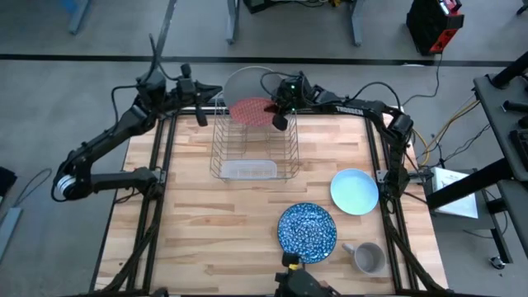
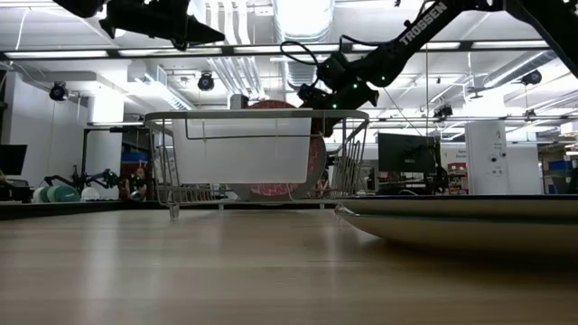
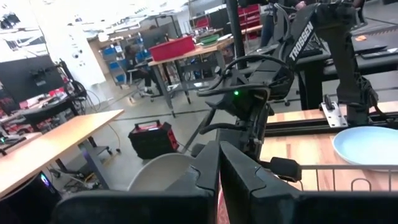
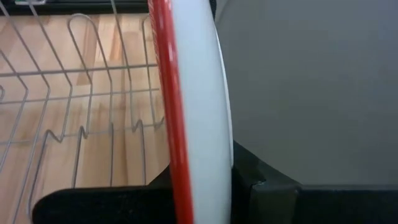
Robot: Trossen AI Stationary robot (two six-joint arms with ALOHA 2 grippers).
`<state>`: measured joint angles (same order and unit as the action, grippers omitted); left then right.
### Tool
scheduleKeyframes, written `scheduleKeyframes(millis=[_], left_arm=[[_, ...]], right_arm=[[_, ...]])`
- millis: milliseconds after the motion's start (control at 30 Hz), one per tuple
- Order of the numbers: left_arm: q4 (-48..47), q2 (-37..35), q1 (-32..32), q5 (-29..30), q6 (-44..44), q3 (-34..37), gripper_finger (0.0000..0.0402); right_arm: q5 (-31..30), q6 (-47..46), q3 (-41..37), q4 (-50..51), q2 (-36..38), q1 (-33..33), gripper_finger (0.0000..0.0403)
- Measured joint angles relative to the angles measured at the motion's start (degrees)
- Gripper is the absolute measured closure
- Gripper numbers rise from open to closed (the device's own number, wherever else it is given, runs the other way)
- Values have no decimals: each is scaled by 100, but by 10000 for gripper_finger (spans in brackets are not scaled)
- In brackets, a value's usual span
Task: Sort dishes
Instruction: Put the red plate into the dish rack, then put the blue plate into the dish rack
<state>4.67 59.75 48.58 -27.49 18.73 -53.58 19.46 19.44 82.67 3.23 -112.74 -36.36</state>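
A wire dish rack (image 1: pixel 252 144) stands at the table's far middle. The large grey plate (image 1: pixel 241 82) stands on edge at the rack's far end. Right in front of it the red patterned plate (image 1: pixel 250 110) stands on edge in the rack, and my right gripper (image 1: pixel 279 107) is shut on it. My left gripper (image 1: pixel 201 109) hovers shut above the rack's far left corner, touching nothing. The blue speckled plate (image 1: pixel 307 230) and the smaller light-blue plate (image 1: pixel 355 190) lie flat on the table's near right. My right gripper pinches the red plate's rim (image 4: pixel 186 168) between its two fingers (image 4: pixel 267 193), one on the red face and one on the white back. It comes slanting down from the upper right onto the rim's upper right part (image 2: pixel 318 113). The plate stands upright, its lower edge (image 2: pixel 271 190) down in the rack.
A grey handled mug (image 1: pixel 369 257) stands near the table's front right corner, beside the speckled plate. A pale translucent tray (image 1: pixel 247 170) sits at the rack's near end. Bare wood lies left of the rack and along the near left.
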Motion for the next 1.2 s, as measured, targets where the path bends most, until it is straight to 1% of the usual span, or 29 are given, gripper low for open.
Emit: scheduleKeyframes(millis=[100,233,333,433,667,767,900,967,1200], left_arm=[[2,85,0,0,0,0,401],[8,182,0,1,-19,0,401],[9,249,0,6,-23,0,401],[16,312,0,7,-23,0,401],[20,431,0,11,-40,0,401],[27,461,0,11,-41,0,401],[99,531,0,11,-45,0,401],[183,575,0,11,-92,0,401],[415,797,-2,11,-137,0,401]], right_arm=[[-2,-37,0,-11,-42,-2,377],[4,-109,0,-9,-78,-2,346],[3,-149,7,18,-78,-2,333],[2,-173,6,60,-77,-2,332],[-36,-316,4,129,49,-2,347],[-224,-327,4,210,142,-2,349],[-844,-461,3,415,303,-2,342],[-1045,-447,0,507,419,-2,336],[-1096,-391,0,771,739,-2,315]])
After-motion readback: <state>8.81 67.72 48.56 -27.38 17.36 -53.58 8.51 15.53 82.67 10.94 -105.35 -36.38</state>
